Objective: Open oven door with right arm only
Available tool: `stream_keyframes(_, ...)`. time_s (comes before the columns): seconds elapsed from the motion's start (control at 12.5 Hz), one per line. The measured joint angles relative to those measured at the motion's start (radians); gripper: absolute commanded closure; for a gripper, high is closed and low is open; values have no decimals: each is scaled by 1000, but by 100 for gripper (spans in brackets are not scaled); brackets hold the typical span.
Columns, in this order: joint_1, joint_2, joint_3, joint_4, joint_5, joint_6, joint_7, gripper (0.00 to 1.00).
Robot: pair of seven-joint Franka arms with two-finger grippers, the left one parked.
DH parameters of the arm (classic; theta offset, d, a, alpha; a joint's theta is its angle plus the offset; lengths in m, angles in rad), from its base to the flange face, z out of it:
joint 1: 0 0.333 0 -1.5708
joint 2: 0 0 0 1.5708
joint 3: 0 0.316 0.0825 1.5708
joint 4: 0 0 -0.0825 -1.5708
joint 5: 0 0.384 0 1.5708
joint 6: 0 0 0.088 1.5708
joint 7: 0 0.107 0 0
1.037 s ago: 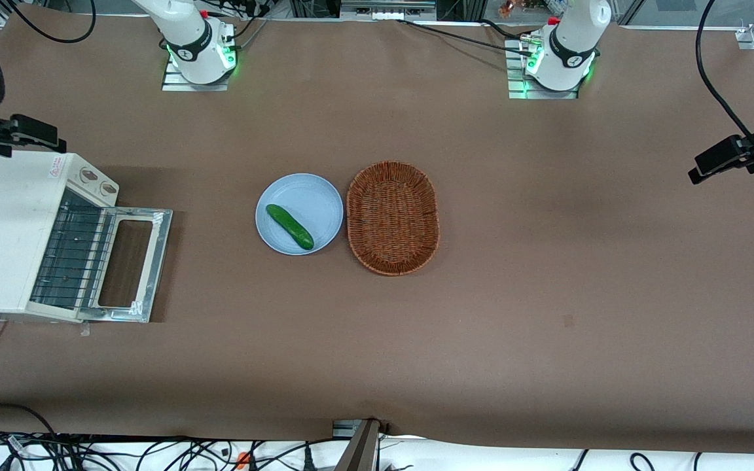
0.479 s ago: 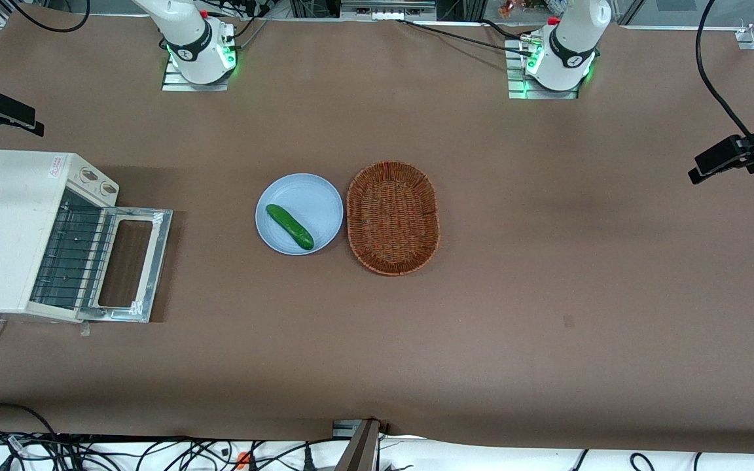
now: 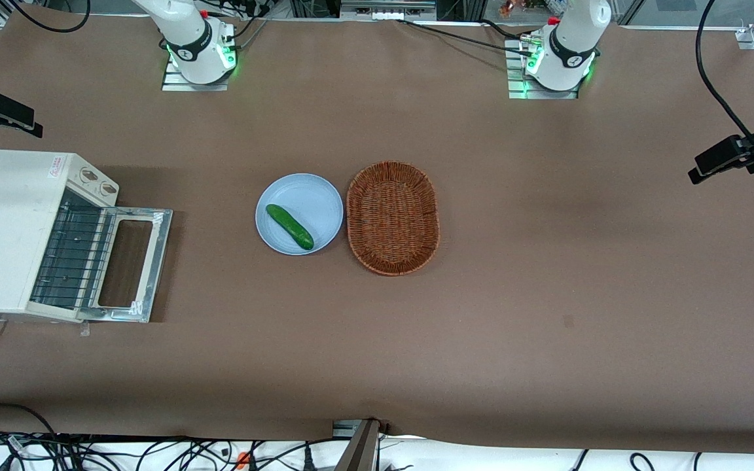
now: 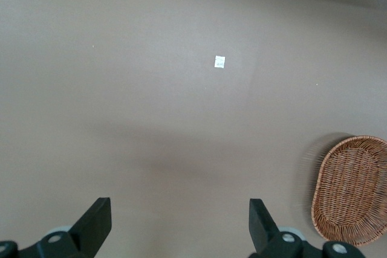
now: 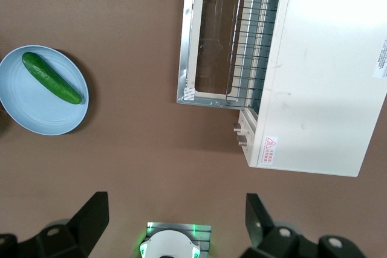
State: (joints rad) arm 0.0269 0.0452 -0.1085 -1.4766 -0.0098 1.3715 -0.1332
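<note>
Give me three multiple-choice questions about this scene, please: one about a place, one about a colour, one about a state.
1. Where is the cucumber?
A. on the plate
B. in the basket
C. inside the oven

2. What colour is the plate?
A. red
B. light blue
C. black

3. How is the oven door?
A. shut
B. folded down open
C. removed

Key: 1 A, it lies on the plate. 2 B, pale blue. 3 B, the door lies flat, the rack is exposed, and the gripper is open, high above the table.
</note>
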Motion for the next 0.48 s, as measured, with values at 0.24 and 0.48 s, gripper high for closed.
stream_keyframes(0.24,2,0,7,3,0,2,0,0)
stream_keyframes(0.48,2,0,7,8,-3,2,0,0)
